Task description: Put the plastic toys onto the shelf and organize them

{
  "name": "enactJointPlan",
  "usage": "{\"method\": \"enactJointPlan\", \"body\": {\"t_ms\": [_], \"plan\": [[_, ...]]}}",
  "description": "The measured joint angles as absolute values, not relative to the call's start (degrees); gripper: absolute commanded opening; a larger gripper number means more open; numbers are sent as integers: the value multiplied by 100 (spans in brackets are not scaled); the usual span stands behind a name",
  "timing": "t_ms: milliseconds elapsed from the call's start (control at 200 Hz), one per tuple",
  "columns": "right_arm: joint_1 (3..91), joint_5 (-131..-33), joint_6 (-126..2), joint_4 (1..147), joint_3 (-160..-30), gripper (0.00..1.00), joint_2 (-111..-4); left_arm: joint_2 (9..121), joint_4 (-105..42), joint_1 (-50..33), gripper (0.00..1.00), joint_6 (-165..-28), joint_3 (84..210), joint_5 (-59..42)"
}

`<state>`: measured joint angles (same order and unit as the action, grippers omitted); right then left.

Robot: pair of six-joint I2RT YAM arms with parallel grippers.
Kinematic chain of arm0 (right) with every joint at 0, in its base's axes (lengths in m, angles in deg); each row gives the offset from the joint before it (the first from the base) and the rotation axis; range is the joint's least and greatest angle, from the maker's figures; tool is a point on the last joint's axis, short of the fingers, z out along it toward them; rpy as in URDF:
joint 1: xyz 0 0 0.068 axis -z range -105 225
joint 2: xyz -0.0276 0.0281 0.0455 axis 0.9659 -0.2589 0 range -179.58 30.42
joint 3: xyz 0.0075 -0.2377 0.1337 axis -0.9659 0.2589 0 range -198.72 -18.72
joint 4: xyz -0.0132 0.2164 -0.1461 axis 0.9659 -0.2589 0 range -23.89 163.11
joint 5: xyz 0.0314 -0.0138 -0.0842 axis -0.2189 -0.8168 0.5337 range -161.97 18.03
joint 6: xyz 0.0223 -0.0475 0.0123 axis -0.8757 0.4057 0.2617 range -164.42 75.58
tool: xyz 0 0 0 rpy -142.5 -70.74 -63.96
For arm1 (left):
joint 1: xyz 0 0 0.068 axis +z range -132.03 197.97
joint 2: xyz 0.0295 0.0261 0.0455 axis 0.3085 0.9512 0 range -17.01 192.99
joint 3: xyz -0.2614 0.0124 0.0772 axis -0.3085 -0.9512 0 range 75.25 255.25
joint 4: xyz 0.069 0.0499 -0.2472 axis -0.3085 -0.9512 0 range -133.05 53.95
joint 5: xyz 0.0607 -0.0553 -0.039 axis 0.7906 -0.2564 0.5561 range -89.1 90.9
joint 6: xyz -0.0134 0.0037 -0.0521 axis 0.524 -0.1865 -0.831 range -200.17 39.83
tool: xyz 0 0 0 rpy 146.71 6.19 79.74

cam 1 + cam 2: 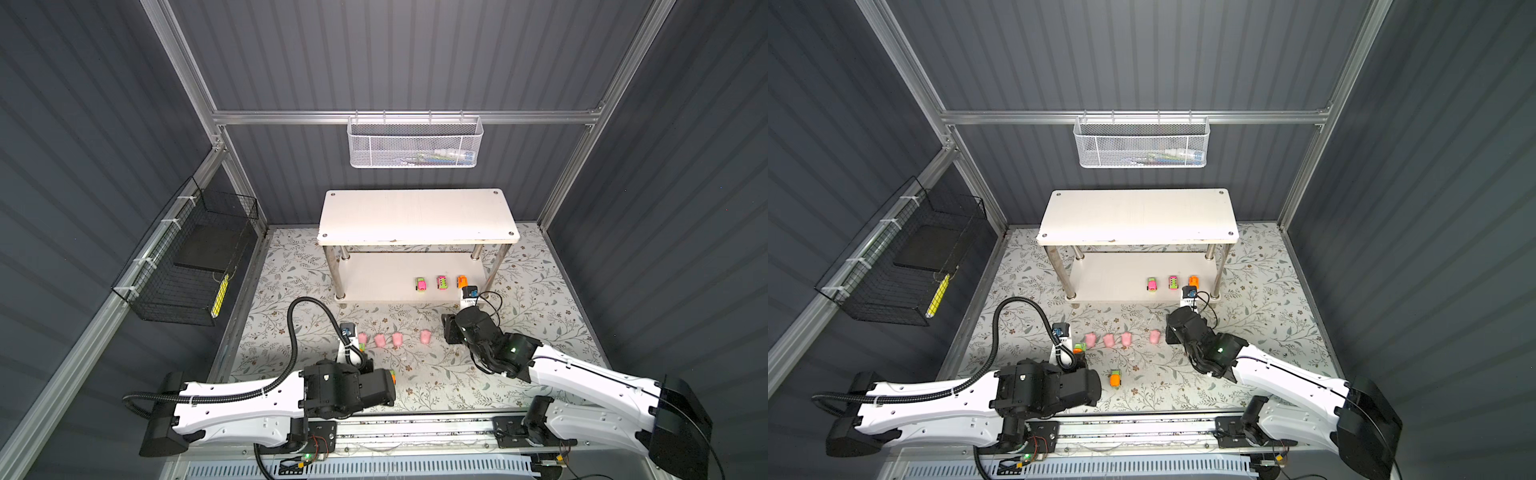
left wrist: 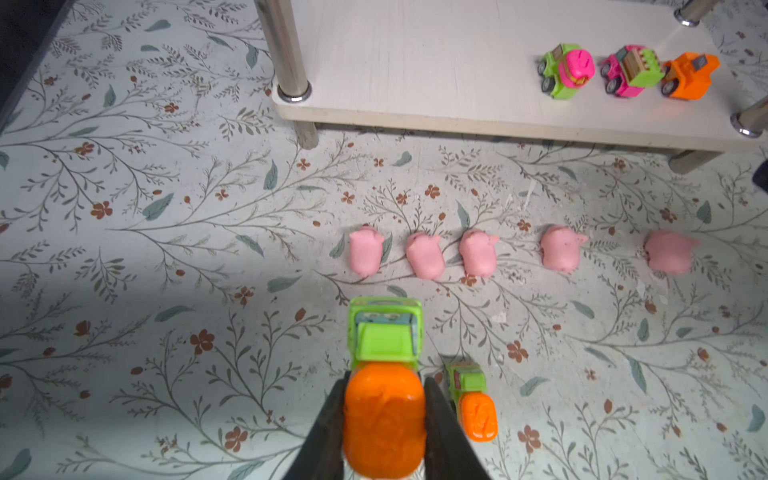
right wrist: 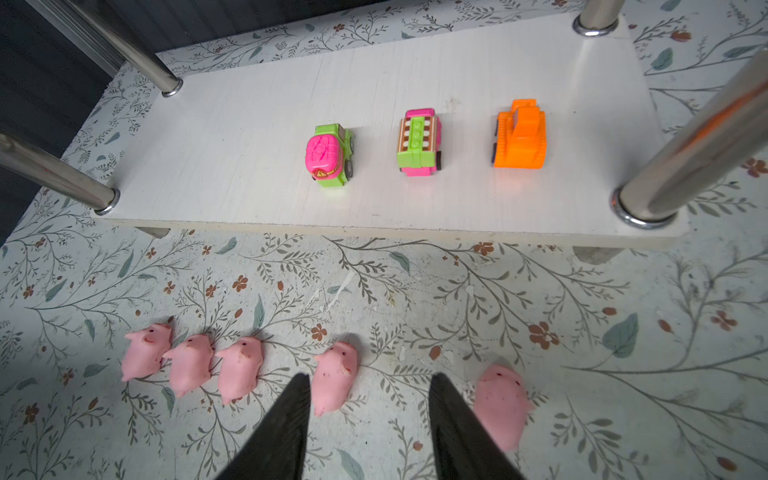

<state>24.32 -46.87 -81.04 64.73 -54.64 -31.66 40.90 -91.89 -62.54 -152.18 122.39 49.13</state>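
Note:
The shelf (image 1: pixel 415 216) stands at the back of the floral mat. Three cars sit in a row on its lower board (image 3: pixel 249 137): a green-pink one (image 3: pixel 330 156), a pink-green one (image 3: pixel 419 143) and an orange one (image 3: pixel 519 135). My left gripper (image 2: pixel 385 378) is shut on an orange and green car (image 2: pixel 384 399) well above the mat. A similar car (image 2: pixel 471 399) lies beside it. Several pink pigs (image 2: pixel 424 255) lie in a line on the mat. My right gripper (image 3: pixel 370 380) hangs open over that line, holding nothing, with one pig (image 3: pixel 334 376) below its fingers.
A white mesh basket (image 1: pixel 415 143) hangs on the back rail. On the left wall hangs a black wire basket (image 1: pixel 187 257). Shiny metal legs (image 3: pixel 685 158) rise at the lower board's corners. The top board overhangs the lower one.

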Motion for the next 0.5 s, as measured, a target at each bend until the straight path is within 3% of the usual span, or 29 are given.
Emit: {"method": "enactJointPlan", "body": {"t_ms": [500], "plan": [[2434,-4560,-7997,6348,-5506,49,-2768,5541,-6675,-4619,32,-12464,12871,3905]]}}
